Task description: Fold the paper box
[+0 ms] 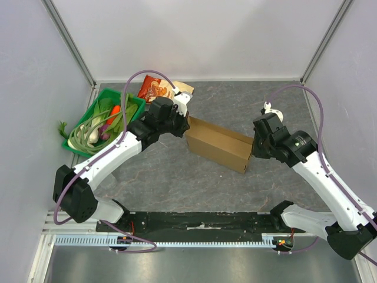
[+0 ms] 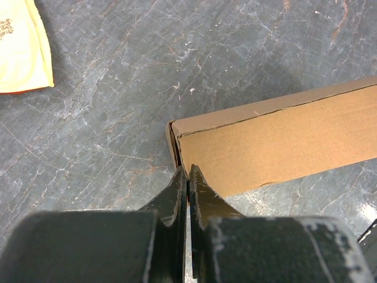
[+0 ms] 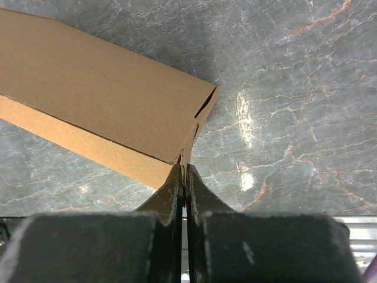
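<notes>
My right gripper (image 3: 184,170) is at the bottom middle, fingers squeezed together — tips at a corner of the paper box (image 3: 100,94), which fills the upper left.

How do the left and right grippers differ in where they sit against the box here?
The left gripper meets the paper box at its end nearer the green basket; the right gripper meets the opposite end. The end at the left gripper shows a thin seam; the one at the right gripper shows an open slit. Both are shut, tips against a box corner.
</notes>
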Controlling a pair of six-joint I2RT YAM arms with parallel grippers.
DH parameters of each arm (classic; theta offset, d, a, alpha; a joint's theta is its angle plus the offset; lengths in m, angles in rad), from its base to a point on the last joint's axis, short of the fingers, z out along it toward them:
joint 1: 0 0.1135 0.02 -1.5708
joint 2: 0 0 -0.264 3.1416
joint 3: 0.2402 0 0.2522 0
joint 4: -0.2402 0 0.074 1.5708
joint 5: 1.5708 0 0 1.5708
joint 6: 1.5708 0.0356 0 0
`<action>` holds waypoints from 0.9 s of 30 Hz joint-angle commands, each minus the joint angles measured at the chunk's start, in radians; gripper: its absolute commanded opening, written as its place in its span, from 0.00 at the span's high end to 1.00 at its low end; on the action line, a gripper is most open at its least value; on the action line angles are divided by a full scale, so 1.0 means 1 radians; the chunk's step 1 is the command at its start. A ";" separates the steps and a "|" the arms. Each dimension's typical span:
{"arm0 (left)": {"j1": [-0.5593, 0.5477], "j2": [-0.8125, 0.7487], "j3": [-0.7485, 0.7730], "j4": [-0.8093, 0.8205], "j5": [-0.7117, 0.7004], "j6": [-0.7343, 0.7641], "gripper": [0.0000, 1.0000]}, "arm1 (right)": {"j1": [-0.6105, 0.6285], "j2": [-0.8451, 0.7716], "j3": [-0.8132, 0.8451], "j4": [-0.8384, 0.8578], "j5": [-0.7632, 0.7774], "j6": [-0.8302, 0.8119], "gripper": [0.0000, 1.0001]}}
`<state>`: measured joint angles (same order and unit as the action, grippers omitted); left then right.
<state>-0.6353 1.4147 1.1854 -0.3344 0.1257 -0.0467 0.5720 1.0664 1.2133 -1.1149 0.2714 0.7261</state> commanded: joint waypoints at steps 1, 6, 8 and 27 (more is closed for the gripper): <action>-0.026 -0.005 -0.038 -0.057 0.080 -0.045 0.98 | -0.024 -0.025 0.026 0.096 -0.072 0.113 1.00; -0.035 -0.005 -0.041 -0.052 0.084 -0.053 0.98 | -0.063 -0.039 -0.017 0.124 -0.110 0.213 1.00; -0.037 -0.008 -0.044 -0.046 0.083 -0.055 0.98 | -0.064 -0.031 -0.018 0.122 -0.097 0.245 1.00; -0.038 -0.002 -0.087 -0.009 0.037 -0.070 0.98 | -0.058 -0.055 -0.274 0.272 -0.020 0.110 1.00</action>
<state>-0.6483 1.4033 1.1477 -0.2783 0.1322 -0.0727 0.5014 1.0172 1.0615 -0.9318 0.3058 0.8490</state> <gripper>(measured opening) 0.043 0.017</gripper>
